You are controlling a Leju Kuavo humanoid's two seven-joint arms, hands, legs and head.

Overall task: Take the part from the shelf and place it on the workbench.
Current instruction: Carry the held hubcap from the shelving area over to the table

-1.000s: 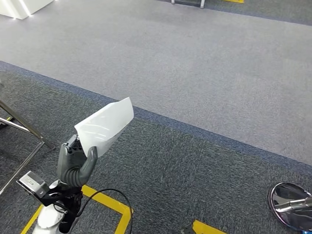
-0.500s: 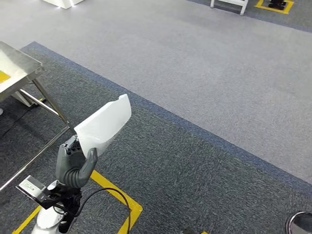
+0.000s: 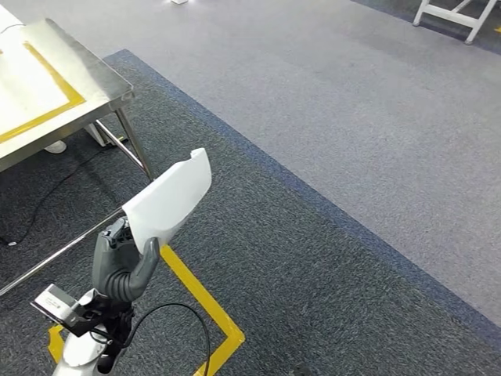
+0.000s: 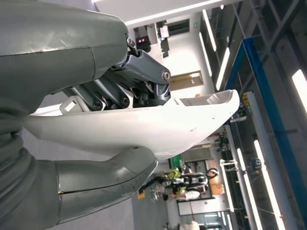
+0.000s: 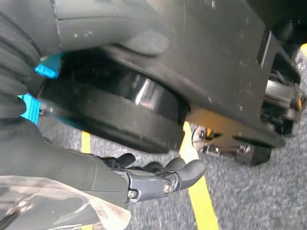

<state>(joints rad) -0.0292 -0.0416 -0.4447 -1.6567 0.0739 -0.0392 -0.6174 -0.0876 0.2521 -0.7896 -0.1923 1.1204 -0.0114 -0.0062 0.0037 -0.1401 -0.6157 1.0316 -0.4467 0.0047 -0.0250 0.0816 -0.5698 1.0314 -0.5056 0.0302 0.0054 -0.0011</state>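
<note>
My left hand (image 3: pixel 121 262) grips the white curved plastic part (image 3: pixel 168 200) at its lower end, thumb against its underside, and holds it raised and tilted up to the right over the dark carpet. In the left wrist view the part (image 4: pixel 145 129) lies clamped between the thick thumb (image 4: pixel 108 177) and the darker fingers. The steel workbench (image 3: pixel 88 82), marked with yellow tape, stands at the upper left, ahead of the hand. In the right wrist view my right hand (image 5: pixel 152 179) hangs beside my body with its fingers stretched out and holds nothing.
The workbench's metal legs (image 3: pixel 133 145) and low crossbar reach down to the floor just left of my hand. Yellow floor tape (image 3: pixel 207 301) forms a corner below the part. A black cable (image 3: pixel 35 204) lies under the bench. A white frame (image 3: pixel 455 16) stands far right.
The camera has turned, so the whole floor has slid right and the workbench has come into view at the upper left. My left hand still holds the part the same way.
</note>
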